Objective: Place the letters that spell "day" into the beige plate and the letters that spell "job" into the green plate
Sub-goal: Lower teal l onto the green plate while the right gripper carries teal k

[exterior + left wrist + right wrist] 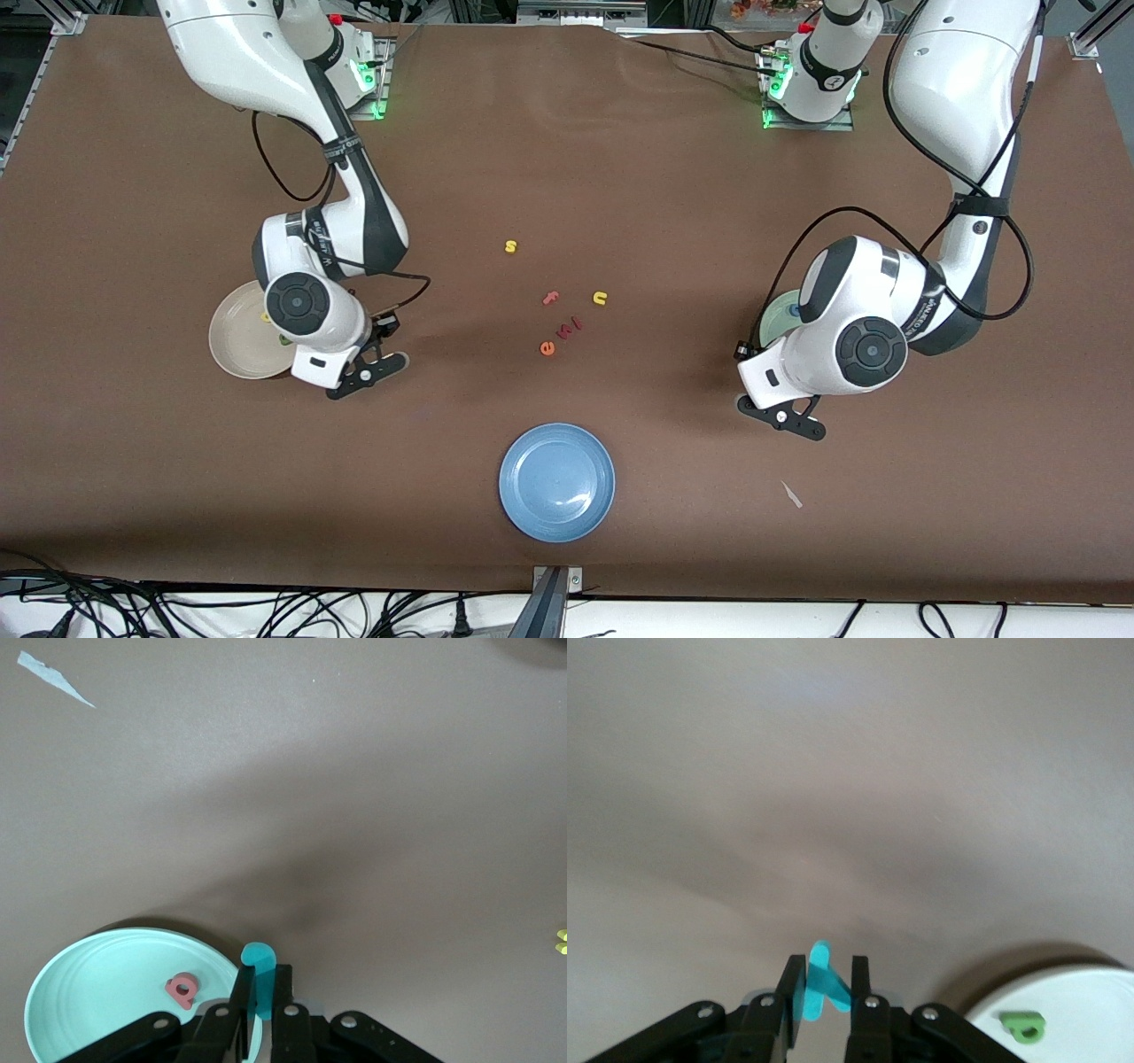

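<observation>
My left gripper (262, 973) is shut on a teal hook-shaped j (259, 955), held upright just past the rim of the pale green plate (97, 983). A salmon-red b (182, 989) lies in that plate. In the front view the left gripper (784, 418) hangs beside the green plate (772, 321), which the arm mostly hides. My right gripper (822, 966) is shut on a teal y (820, 979), beside the beige plate (1090, 1010) holding an olive-green d (1022, 1025). From the front, the right gripper (368, 372) is next to the beige plate (235, 341), where a yellow a (265, 316) also lies.
Loose letters lie mid-table: a yellow s (509, 246), pink f (551, 298), yellow u (600, 299), orange e (547, 348) and small red pieces (569, 327). A blue plate (556, 481) sits nearer the front camera. A white scrap (791, 494) lies near the left gripper.
</observation>
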Robot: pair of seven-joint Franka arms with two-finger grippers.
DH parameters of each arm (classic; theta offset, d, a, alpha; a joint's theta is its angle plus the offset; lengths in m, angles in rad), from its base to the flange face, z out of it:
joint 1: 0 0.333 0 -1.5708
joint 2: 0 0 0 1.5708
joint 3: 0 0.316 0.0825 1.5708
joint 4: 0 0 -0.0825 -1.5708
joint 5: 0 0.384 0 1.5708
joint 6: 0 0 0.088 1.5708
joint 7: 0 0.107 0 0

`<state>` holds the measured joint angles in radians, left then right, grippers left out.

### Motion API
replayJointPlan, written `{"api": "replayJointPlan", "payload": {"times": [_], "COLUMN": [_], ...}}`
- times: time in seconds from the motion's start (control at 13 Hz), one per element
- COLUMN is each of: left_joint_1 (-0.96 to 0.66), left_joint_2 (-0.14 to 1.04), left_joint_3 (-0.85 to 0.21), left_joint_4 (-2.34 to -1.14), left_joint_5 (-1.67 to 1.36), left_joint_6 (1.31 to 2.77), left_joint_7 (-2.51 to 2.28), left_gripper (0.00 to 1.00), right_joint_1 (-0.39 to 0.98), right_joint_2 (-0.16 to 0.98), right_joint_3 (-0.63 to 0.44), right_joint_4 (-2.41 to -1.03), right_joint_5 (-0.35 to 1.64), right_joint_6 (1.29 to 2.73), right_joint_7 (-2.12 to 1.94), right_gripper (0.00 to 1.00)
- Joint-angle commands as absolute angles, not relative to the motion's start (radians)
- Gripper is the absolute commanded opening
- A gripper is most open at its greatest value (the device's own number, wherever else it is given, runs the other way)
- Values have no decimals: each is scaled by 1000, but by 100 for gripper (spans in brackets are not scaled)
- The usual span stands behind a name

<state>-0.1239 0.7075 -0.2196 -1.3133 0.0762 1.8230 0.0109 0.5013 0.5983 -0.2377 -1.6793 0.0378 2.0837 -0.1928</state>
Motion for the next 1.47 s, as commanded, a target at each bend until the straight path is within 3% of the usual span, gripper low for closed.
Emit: {"api": "replayJointPlan", "payload": {"times": [0.0, 0.23, 0.69, 0.93, 1.0, 1.08, 1.16, 1.39], "left_joint_1": [-120, -114, -88, -66, -43, -8, 3, 104], "left_joint_2": [684, 689, 690, 684, 680, 680, 678, 666], "left_joint_3": [-207, -206, -190, -192, -192, -198, -198, -234], "left_joint_4": [-1339, -1345, -1348, -1391, -1417, -1455, -1492, -1558], "left_joint_5": [71, 71, 116, 118, 121, 129, 127, 104], "left_joint_6": [1828, 1829, 1825, 1821, 1819, 1819, 1819, 1822], "left_joint_7": [25, 26, 53, 57, 70, 101, 164, 193], "left_gripper": [0, 0, 0, 0, 0, 0, 0, 0], "right_joint_1": [508, 508, 508, 500, 499, 492, 491, 492], "right_joint_2": [536, 479, 423, 423, 423, 426, 429, 423], "right_joint_3": [-276, -323, -428, -439, -442, -442, -442, -440], "right_joint_4": [-1767, -1851, -2054, -2075, -2074, -2072, -2068, -2065], "right_joint_5": [55, 54, 55, 55, 57, 67, 80, 84], "right_joint_6": [2105, 2131, 2345, 2378, 2378, 2378, 2369, 2362], "right_joint_7": [-195, -212, -354, -418, -435, -433, -430, -423], "right_gripper": [6, 6, 6, 7, 16, 64, 100, 100]}}
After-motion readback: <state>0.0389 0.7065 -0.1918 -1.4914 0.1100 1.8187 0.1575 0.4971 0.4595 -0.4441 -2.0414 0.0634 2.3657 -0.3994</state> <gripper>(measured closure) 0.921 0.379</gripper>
